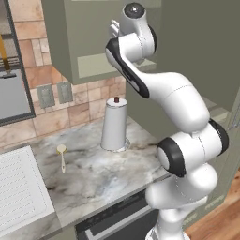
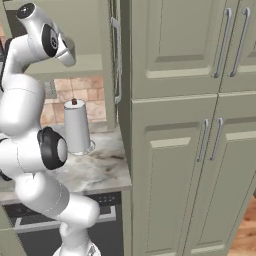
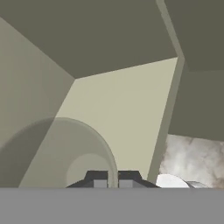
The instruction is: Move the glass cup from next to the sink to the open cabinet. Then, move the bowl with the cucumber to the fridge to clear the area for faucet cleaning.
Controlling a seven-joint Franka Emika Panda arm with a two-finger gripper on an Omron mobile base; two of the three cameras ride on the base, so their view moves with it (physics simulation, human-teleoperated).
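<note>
Pincer point(image 3: 112, 179) is shut on the rim of the glass cup point(image 3: 57, 153), tips pinched nearly together with the thin wall between them. In hand view the cup reads as a translucent curved wall and round base, hanging inside the open cabinet point(image 3: 122, 109), just above or at the shelf floor; can't tell if it's touching yet.

Handling, my read: glass is stiff, light, slick and breakable. A rim pinch is a small contact patch, so the cup can pivot or slip if jolted. Set down slow, base flat, no sideways drag. Best hold stays where it is: wall at the rim, fingers one inside and one outside.

Room: cabinet back wall sits close on the left of hand view, and the frame edge runs down the right, w/ table point(image 1: 103, 173) marble showing below past it. Shelf area ahead looks bare, so there's depth to go further in. Risk is clipping the cup on the side wall or on the shelf lip on exit.

Base views: arm reaches up into the upper cabinet beside the tall pantry doors point(image 2: 200, 125). Below it on the table are the paper towel roll point(image 1: 114, 124) and a spoon point(image 1: 62, 154), well apart from the arm's path. Retract straight back out and up-clear of the roll.

Bowl w/ cucumber: step 2, not started afaict.
</note>
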